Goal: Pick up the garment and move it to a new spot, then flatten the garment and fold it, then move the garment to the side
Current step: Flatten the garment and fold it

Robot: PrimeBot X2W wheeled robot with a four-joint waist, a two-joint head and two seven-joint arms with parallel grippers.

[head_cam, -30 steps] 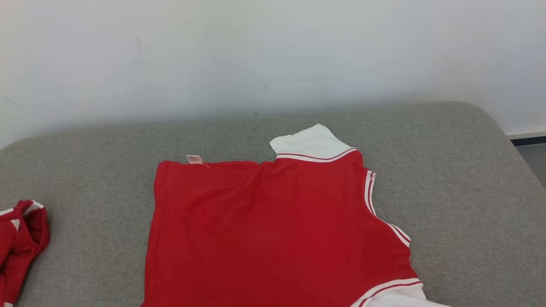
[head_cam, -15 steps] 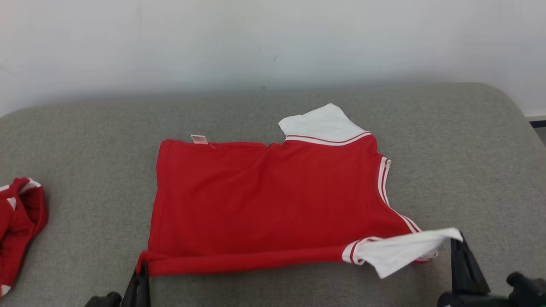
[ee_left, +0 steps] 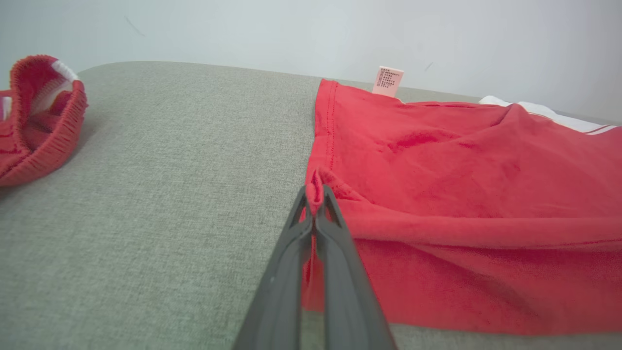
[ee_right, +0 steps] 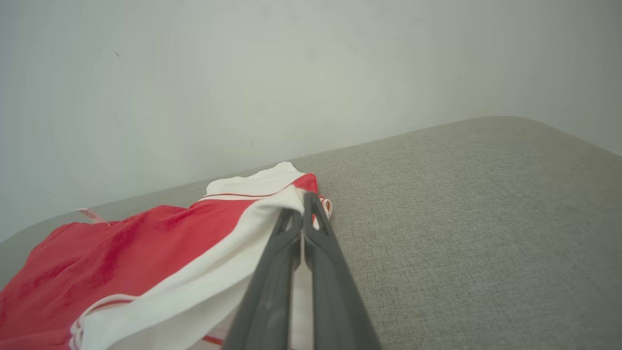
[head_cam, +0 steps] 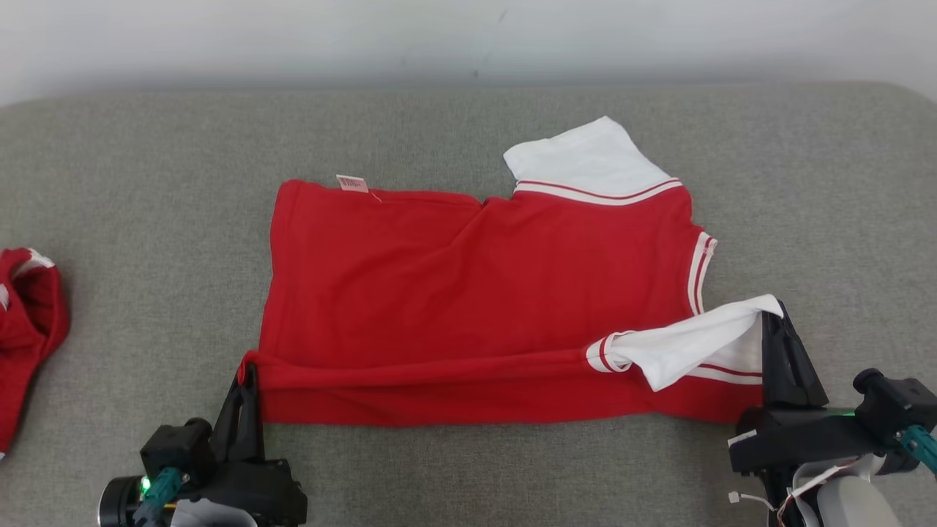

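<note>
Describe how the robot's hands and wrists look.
Each has two long dark grey fingers tapering to points, a blocky black base and a green light. The left hand adds a teal cable; the right hand a teal connector, thin white and red wires and a pale forearm.

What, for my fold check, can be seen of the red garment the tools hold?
The red garment is a soft, knit-looking shirt with striped red-and-white trim and a pale label on its far edge. It lies mostly flat on the grey cushion, far white sleeve spread out, near edge raised in a long fold. The left tool is shut on its near hem corner, and the right tool is shut on the near white sleeve.
</note>
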